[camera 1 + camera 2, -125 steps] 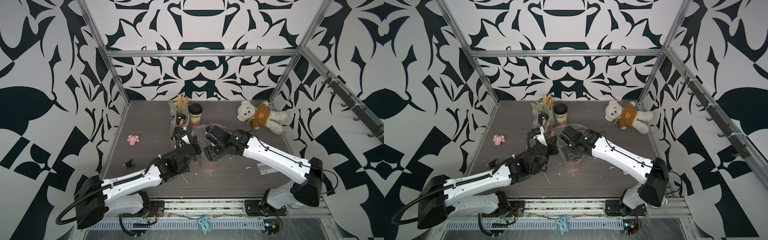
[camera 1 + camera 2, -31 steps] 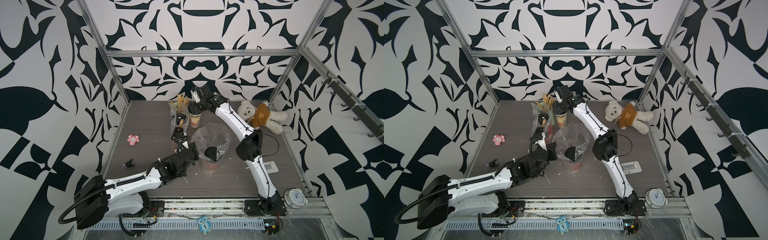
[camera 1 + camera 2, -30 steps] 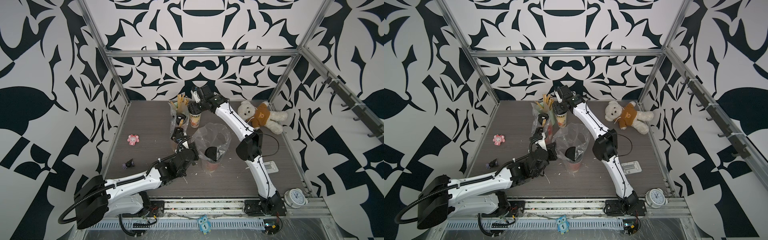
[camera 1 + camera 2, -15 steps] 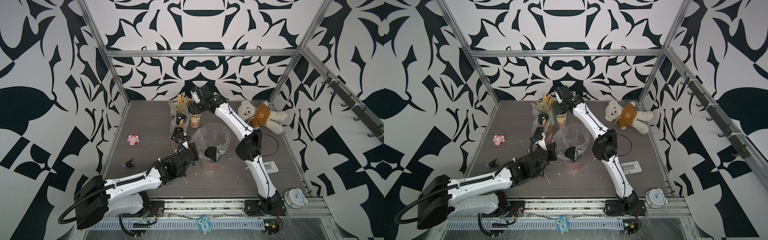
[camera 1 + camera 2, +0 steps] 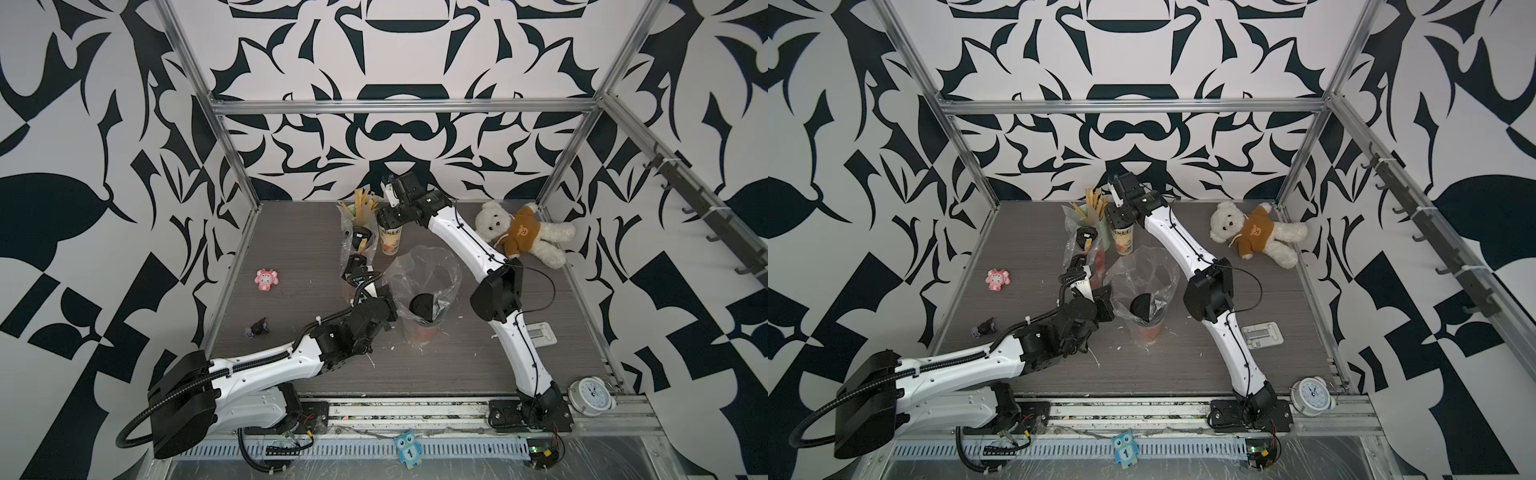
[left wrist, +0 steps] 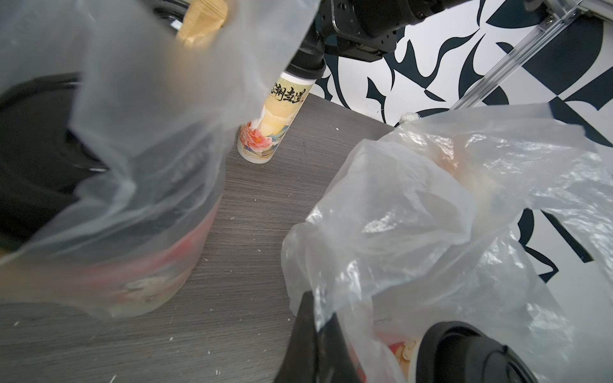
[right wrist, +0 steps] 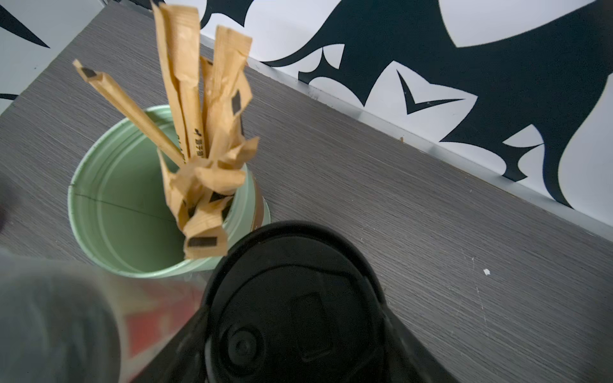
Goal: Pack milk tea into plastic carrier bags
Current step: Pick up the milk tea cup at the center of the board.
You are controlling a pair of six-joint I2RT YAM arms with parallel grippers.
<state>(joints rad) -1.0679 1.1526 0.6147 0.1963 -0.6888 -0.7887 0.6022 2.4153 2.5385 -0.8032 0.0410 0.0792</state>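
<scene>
A cream-yellow milk tea cup (image 5: 390, 243) (image 5: 1124, 241) stands at the back of the table, and my right gripper (image 5: 388, 218) (image 7: 293, 315) is shut on its black dome lid (image 7: 298, 298). Mid-table a clear plastic carrier bag (image 5: 432, 270) stands open with a red milk tea cup (image 5: 422, 332) inside. My left gripper (image 5: 388, 299) (image 6: 318, 311) is shut on that bag's rim. A second bag (image 5: 353, 245) (image 6: 132, 165) at the back left holds two black-lidded cups.
A mint-green holder (image 7: 126, 205) of brown paper sticks stands right beside the cream cup. A teddy bear (image 5: 519, 230) lies at the back right, a pink toy (image 5: 266, 279) and a small dark toy (image 5: 257, 328) on the left. A white clock (image 5: 592, 392) sits at the front right.
My right arm left the open bag and reached to the cream cup at the back, then its jaws closed in on the lid. The left arm kept its hold on the bag.
</scene>
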